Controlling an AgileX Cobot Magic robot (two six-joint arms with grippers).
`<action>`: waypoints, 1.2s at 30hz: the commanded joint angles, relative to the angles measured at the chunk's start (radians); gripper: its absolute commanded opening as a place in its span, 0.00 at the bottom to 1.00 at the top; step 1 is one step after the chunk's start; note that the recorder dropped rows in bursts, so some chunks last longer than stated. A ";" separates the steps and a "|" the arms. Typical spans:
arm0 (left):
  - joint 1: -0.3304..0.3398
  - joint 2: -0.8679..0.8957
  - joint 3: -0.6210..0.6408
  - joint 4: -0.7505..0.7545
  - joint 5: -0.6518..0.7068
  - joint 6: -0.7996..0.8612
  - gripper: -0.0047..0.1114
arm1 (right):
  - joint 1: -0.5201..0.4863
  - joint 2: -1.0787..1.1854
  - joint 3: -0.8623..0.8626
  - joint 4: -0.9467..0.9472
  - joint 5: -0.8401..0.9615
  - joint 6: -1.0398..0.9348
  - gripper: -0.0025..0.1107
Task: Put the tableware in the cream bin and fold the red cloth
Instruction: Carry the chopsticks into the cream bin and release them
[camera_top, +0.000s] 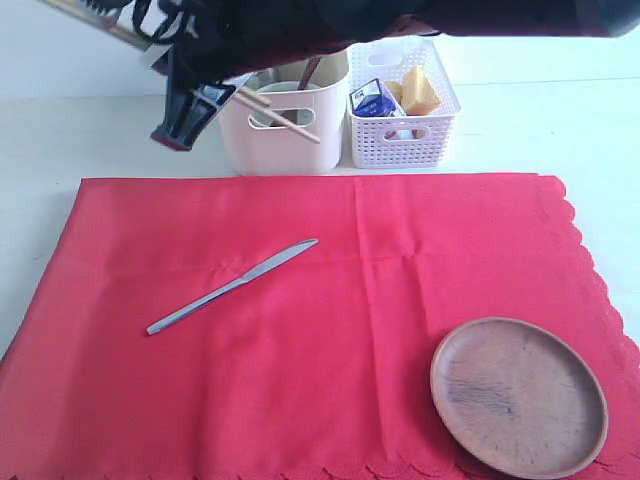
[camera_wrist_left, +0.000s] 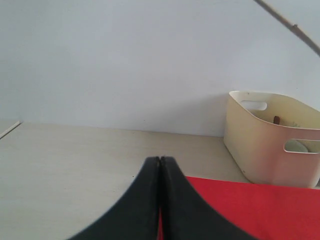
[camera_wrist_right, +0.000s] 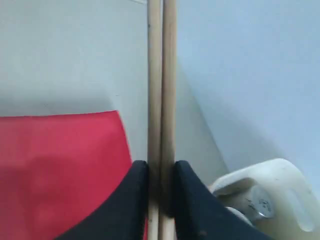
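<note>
Chopsticks (camera_wrist_right: 169, 75) are clamped in the right pincer (camera_wrist_right: 161, 167) beside the cream bin (camera_top: 285, 135) (beyond the far edge of the red cloth (camera_top: 300, 340)); the left pincer (camera_wrist_left: 160, 162) is pressed together, nothing held.

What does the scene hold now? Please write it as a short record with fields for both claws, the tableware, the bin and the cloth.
left claw: shut, holding nothing
right claw: shut on the two chopsticks, near the cream bin
knife: flat on the red cloth, untouched
wooden plate: on the cloth, lower right of the exterior view
cream bin: behind the cloth, some items inside, partly hidden
red cloth: spread out, not yet folded
</note>
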 joint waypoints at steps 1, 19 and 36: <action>0.000 -0.005 0.001 -0.003 -0.001 -0.001 0.06 | -0.071 -0.011 0.002 0.068 -0.121 0.009 0.02; 0.000 -0.005 0.001 -0.003 -0.001 -0.001 0.06 | -0.258 0.032 0.002 0.050 -0.496 0.196 0.02; 0.000 -0.005 0.001 -0.003 -0.001 -0.001 0.06 | -0.441 0.231 0.002 -0.904 -0.991 1.220 0.02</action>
